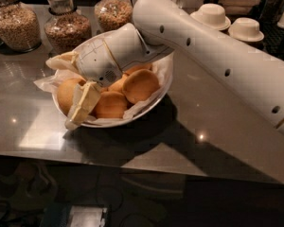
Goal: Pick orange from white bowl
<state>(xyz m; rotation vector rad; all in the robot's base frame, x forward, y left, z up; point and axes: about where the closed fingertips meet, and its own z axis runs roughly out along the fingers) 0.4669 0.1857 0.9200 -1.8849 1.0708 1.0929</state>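
Camera view: gripper [61, 92] is down at the left end of the white bowl [156, 100], fingers spread wide apart and holding nothing. One finger [61, 61] sits up over the paper liner. The other [83, 103] angles down across the near rim.

The orange [65, 94] lies between those two fingers, against the bowl's left wall. The lower finger overlaps its right side, and I can't tell whether it touches. The other oranges [141, 85] are packed on the far side of that lower finger, under the wrist housing.

Handling, my read:
- Firm, moderately heavy, with matte pitted skin, so decent friction.
- Round, so an off-centre pinch will roll or squirt it out.
- Take it across the widest part, pads on opposite sides and level with its middle. The rind is slightly soft, so moderate squeeze only.

Orientation: it looks slightly taller than wide, with the long axis running roughly from the upper finger toward the near rim (part is hidden by the finger, so low confidence). No stem end visible.

Grain jars [66, 30] stand beyond the upper finger, well apart.
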